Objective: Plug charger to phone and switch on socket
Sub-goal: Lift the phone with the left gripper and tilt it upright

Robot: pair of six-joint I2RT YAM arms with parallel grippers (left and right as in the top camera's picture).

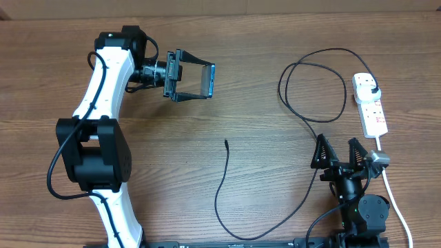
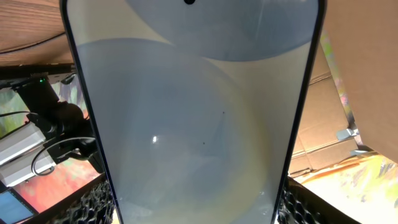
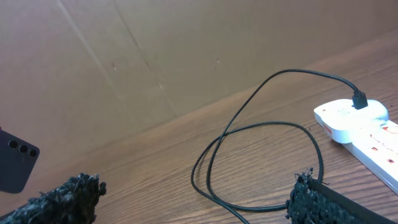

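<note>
Filling nearly all of our left wrist view is the slim rectangular smartphone [image 2: 193,124] with its pale blue-grey screen and dark edges. The left claw [image 1: 200,81] is clamped on it, with the textured black pads [image 2: 93,202] pressing its two long sides. From overhead we see the smartphone [image 1: 209,80] held on edge at the far left of the brown wooden table [image 1: 262,41]. Our right wrist view catches its dark back [image 3: 15,165] with three little lenses, raised off the wood.

The thin black charger cable [image 1: 222,180] has its small connector tip [image 1: 227,143] lying loose mid-table, well apart from the smartphone. It runs along the near edge, then passes just beside the right claw [image 1: 338,153], whose fingers stand apart and hold nothing. Beyond that it makes a big loop to its black plug [image 1: 373,85], which sits in the far outlet of the white elongated power strip [image 1: 372,110]. That loop lies left of the strip.

A thick white cord [image 1: 396,200] trails toward the near right. The red switches are too small for us to read. A plain brown cardboard wall [image 3: 155,50] backs the table.
</note>
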